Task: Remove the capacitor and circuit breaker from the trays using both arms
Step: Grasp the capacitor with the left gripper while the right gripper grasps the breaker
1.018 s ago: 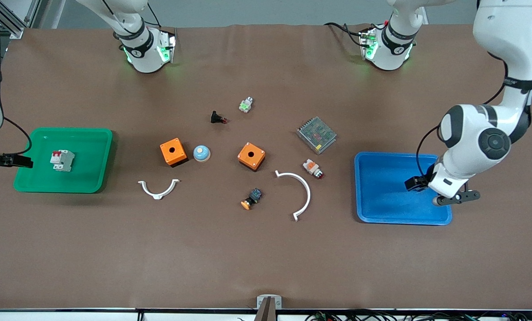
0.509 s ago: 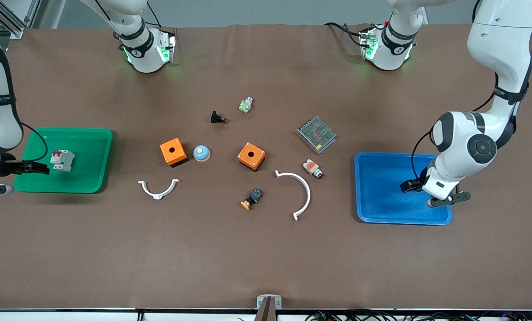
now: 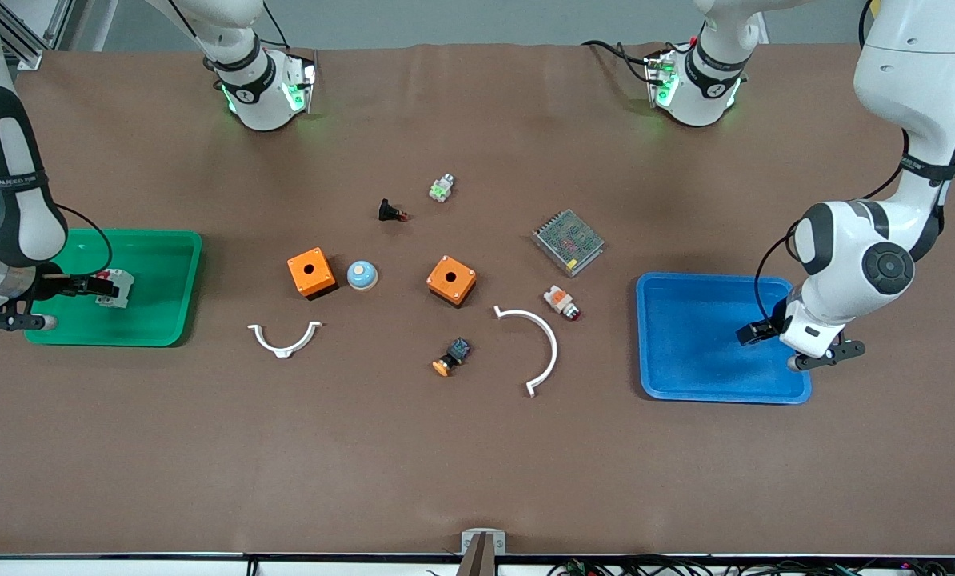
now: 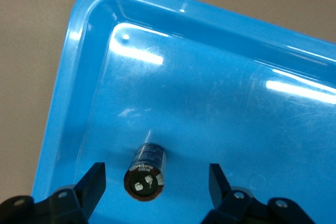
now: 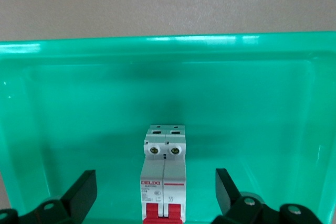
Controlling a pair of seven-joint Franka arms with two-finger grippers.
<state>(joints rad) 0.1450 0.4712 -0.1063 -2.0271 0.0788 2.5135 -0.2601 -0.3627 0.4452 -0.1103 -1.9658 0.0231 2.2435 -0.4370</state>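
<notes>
On the brown table (image 3: 477, 464), front view: green tray (image 3: 169, 320) at the right arm's end, blue tray (image 3: 685, 352) at the left arm's end, loose parts spread between them. Lying in the green tray, the breaker (image 3: 117, 288) — white-grey, red lever partly hidden by the right gripper (image 3: 93, 286), which hangs low right at it. Over the blue tray, the left gripper (image 3: 753, 332); capacitor not visible from here. Between the trays: two orange boxes (image 3: 311, 273) (image 3: 451, 280), a pale blue dome (image 3: 361, 274) just beside the first, a black button part with red tip (image 3: 392, 212), a small green-and-white part (image 3: 441, 188), a mesh-covered grey unit (image 3: 568, 241), a white-orange lamp (image 3: 562, 302), a black-blue switch with orange cap (image 3: 452, 356), and two white curved brackets (image 3: 284, 338) (image 3: 537, 344).

In the left wrist view: capacitor (image 4: 147, 171) lying on the blue tray's (image 4: 210, 77) floor near one corner, dark end toward the camera — between the spread fingers (image 4: 94, 182) of the left gripper (image 4: 156, 182), touching neither.

In the right wrist view: breaker (image 5: 164, 179) flat on the green tray's (image 5: 79, 103) floor, centred between the spread fingers (image 5: 84, 190) of the right gripper (image 5: 156, 192), clear gaps on both sides.
</notes>
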